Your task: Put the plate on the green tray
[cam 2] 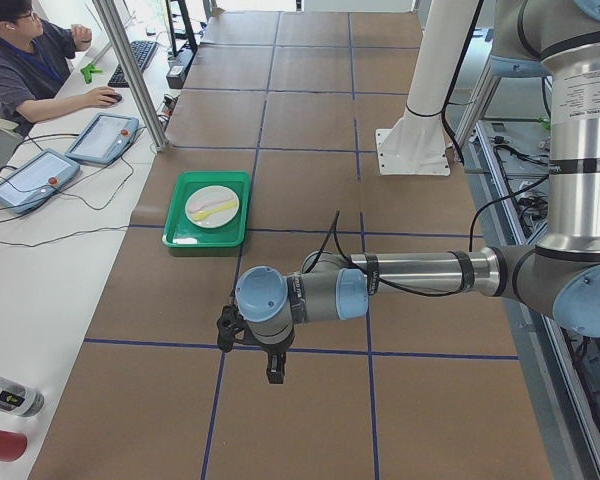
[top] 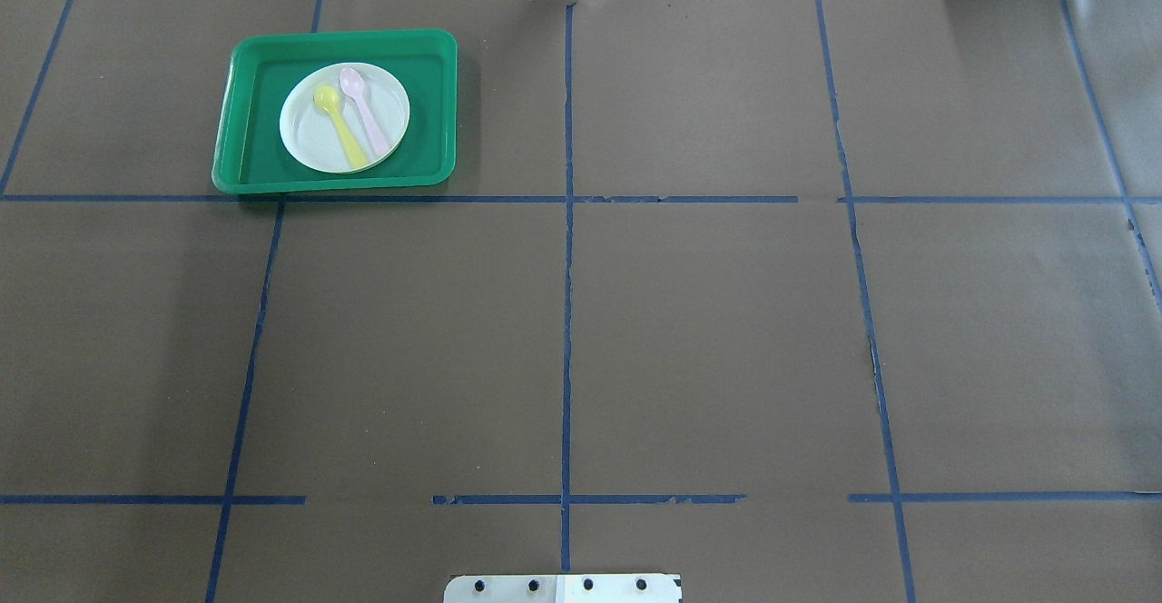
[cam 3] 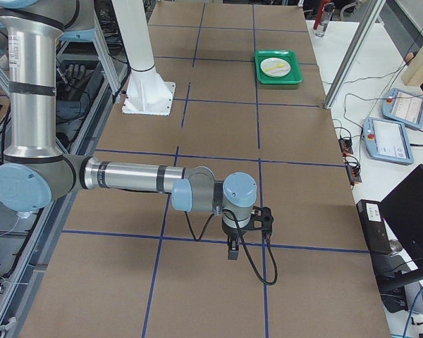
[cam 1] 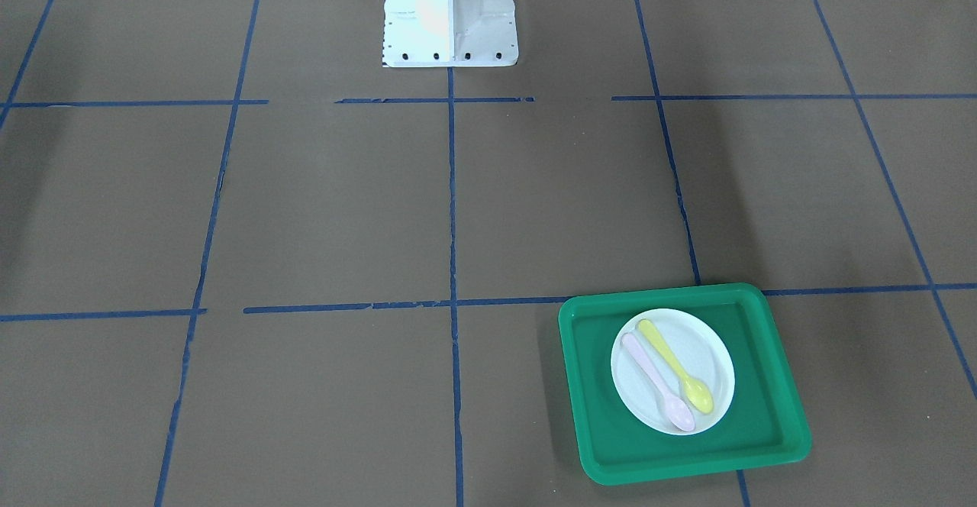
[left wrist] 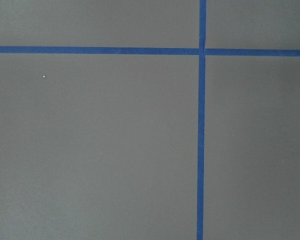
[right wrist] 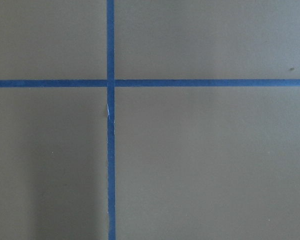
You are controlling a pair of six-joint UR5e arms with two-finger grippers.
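The small white plate (cam 1: 711, 354) lies flat inside the green tray (cam 1: 687, 465), near its middle. A yellow spoon (cam 1: 675, 366) and a pink spoon (cam 1: 656, 381) lie side by side on the plate. In the overhead view the tray (top: 427, 103) and the plate (top: 309, 135) sit at the far left of the table. My left gripper (cam 2: 274, 368) shows only in the exterior left view, above bare table and well away from the tray (cam 2: 180, 235). My right gripper (cam 3: 231, 252) shows only in the exterior right view, far from the tray (cam 3: 290, 76). I cannot tell whether either is open or shut.
The table is covered in brown paper with a grid of blue tape. The robot's white base (cam 1: 450, 18) stands at the table's near edge. Both wrist views show only paper and tape. An operator (cam 2: 20, 60) and control tablets (cam 2: 100, 138) are beyond the table's far side.
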